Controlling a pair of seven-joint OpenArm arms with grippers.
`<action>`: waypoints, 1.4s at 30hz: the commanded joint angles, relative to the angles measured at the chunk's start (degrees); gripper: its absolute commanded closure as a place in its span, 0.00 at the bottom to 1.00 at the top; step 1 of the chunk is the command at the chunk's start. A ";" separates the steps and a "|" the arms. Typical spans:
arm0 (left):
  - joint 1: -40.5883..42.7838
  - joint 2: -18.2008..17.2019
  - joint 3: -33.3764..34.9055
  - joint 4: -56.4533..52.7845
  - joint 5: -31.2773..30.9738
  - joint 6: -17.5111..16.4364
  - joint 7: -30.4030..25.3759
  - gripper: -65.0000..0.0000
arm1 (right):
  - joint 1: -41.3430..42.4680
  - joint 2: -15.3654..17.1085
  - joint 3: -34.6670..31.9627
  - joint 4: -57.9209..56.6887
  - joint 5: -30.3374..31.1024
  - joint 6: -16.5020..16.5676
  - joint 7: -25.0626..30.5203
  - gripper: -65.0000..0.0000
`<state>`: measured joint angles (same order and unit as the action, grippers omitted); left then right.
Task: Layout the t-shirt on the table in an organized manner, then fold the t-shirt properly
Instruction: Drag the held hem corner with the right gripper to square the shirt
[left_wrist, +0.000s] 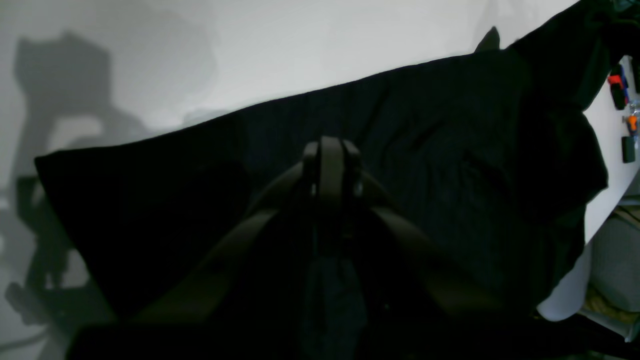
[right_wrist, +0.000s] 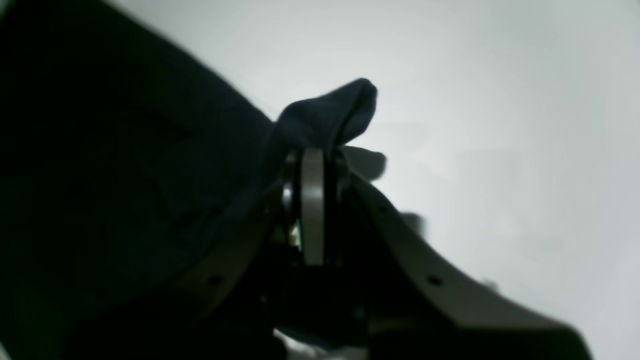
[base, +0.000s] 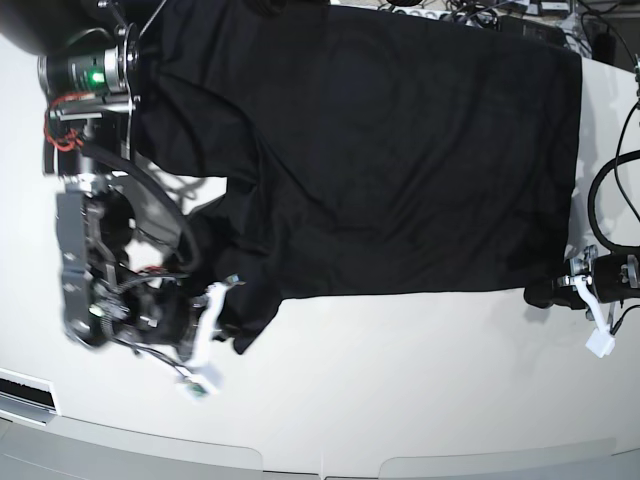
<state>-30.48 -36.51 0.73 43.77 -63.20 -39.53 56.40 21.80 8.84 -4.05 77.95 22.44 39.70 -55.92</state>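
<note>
I find the t-shirt spread dark across the far half of the table, its long axis running side to side in the base view, with one long edge facing the bare white surface nearer the camera. My right gripper is clenched on a bunched corner of cloth that stands up above its closed tips; in the base view that corner sits at the shirt's left end. My left gripper is closed tight over the fabric at the opposite end, but I cannot tell from the dark wrist view whether cloth is actually pinched. Each arm thus stands at one end of the near edge. In my judgement, open room lies toward the camera; the far side is crowded with cables.
</note>
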 joint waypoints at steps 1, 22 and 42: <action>-1.62 -1.27 -0.48 0.74 -1.38 -0.47 -1.05 1.00 | 2.56 0.98 -1.73 1.16 -0.98 0.30 2.29 1.00; -1.62 -1.25 -0.48 0.74 -1.38 -0.47 -1.05 1.00 | 14.45 4.68 -24.44 -8.76 -19.98 -14.08 9.92 1.00; -1.62 -1.27 -0.48 0.74 -1.38 -0.47 -1.05 1.00 | 20.59 4.68 -24.41 -12.52 -19.19 -15.37 13.40 1.00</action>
<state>-30.48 -36.53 0.73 43.77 -63.20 -39.53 56.42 39.92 13.17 -28.99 64.58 3.57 24.58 -43.72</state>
